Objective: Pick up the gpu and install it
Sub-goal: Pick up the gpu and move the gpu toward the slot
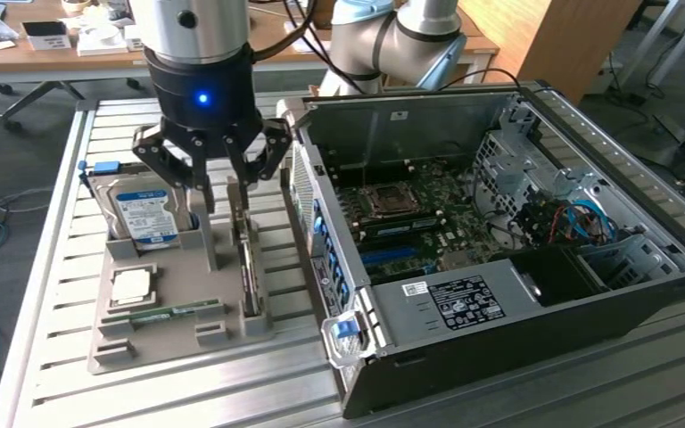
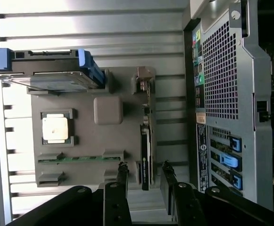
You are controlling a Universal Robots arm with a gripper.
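Note:
The gpu [image 1: 249, 272] stands on its edge in a slot at the side of the grey holder tray [image 1: 122, 352] nearest the computer, with its metal bracket at the far end. My gripper [image 1: 215, 203] hangs just above the gpu's far end, open. In the wrist view the gpu [image 2: 146, 141] shows as a thin dark strip. It runs between my two fingertips [image 2: 123, 173], with a gap on each side, and nothing is held.
The open computer case [image 1: 628, 294] lies in the exterior view's right, motherboard [image 1: 420, 214] exposed, its rear panel [image 2: 226, 94] close to the tray. The tray also holds a hard drive [image 1: 146, 214], a CPU [image 1: 132, 285] and a memory stick [image 1: 164, 314]. All rest on a slatted metal table [image 1: 45, 267].

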